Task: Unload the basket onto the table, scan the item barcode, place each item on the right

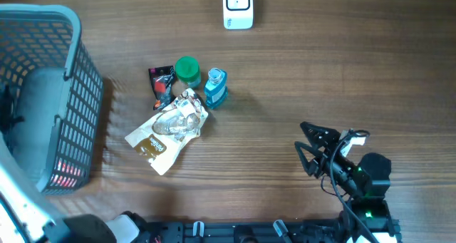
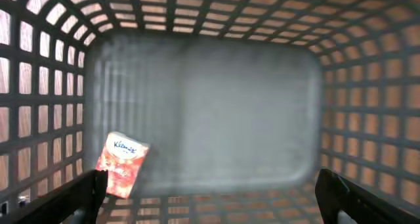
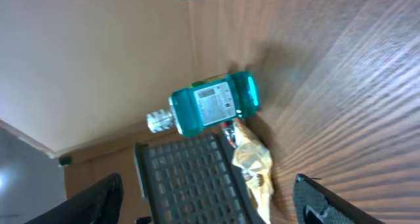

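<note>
- Bottle (image 1: 216, 86): blue, looks upright, mid-surface (image 1: 342, 65), not held. It sits in a tight cluster, with the jar (image 1: 187, 70) just beside it, the bag (image 1: 167, 132) at its lower left and the packet (image 1: 162, 86) past the jar.
- Right tool (image 1: 301, 136): fingers wide apart, empty, near the front right of the surface. It is well apart from the bottle and faces it.
- Left tool (image 2: 211, 178): fingers wide apart, empty, down inside the basket (image 1: 71, 29) above a red pack (image 2: 121, 165).
- Risk, wrong item: the task names none, so the bottle is only my guess, since the right wrist view is aimed at it.
- Risk, knock-on: there is no real gap on the bottle's left side. Wide fingers coming in could shove the jar or snag the bag.
- Risk, tip-over: the bottle looks tall and smooth, so an off-centre touch before closing could topple or roll it.
- Risk, no read: a white label shows on the side facing the right tool, but I can't tell if it carries the barcode. A finger over the code, or the code turned away from the scanner (image 1: 237, 8), means no scan.
- Risk, carry: the scanner sits at the far edge, well apart from the cluster. A shallow or slack grip could let the bottle twist or slip on the way.
- Risk, crowding: the left arm sits in the basket, so a drop-off there could clash.
</note>
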Motion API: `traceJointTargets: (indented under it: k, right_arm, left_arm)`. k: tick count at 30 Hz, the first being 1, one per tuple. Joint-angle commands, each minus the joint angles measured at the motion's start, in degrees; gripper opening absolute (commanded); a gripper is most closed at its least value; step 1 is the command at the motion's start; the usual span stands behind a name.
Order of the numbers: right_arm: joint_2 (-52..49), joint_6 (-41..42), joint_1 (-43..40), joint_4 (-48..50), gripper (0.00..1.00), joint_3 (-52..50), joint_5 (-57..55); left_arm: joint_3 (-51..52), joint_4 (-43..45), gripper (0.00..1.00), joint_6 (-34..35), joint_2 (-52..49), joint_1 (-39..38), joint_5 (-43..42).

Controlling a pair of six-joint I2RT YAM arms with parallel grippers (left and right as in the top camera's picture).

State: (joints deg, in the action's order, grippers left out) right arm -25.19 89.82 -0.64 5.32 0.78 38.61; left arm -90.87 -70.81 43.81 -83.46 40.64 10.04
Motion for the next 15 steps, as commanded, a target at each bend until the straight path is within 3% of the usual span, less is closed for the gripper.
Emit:
traceJointTargets:
  k: [1,2,6,11,15]
  right_arm:
    - [-0.11,-2.89,0.0,-2.4,0.94,0.26,0.81]
    - [-0.11,-3.87,0.0,-2.43,1.0,0.26,0.31]
    - [-0.2,-12.79,0.0,-5.07,1.0,0.26,-4.22]
    - [-2.86,-13.35,0.0,-4.96,1.0,0.26,-6.51]
    - [-6.16,-13.35,0.0,-4.94,1.0,0.26,-6.91]
  left_arm:
    - [-0.11,-1.07,1.0,-0.11,-7.58,1.11,-0.74]
    - [0.42,-1.92,1.0,-0.07,-10.16,1.09,-0.79]
    - [5.95,-3.17,1.0,-0.11,-15.06,1.05,-0.96]
    - [18.38,1.84,1.0,-0.11,-15.15,1.05,0.81]
    - [22.27,3.21,1.0,-0.09,-15.13,1.05,4.44]
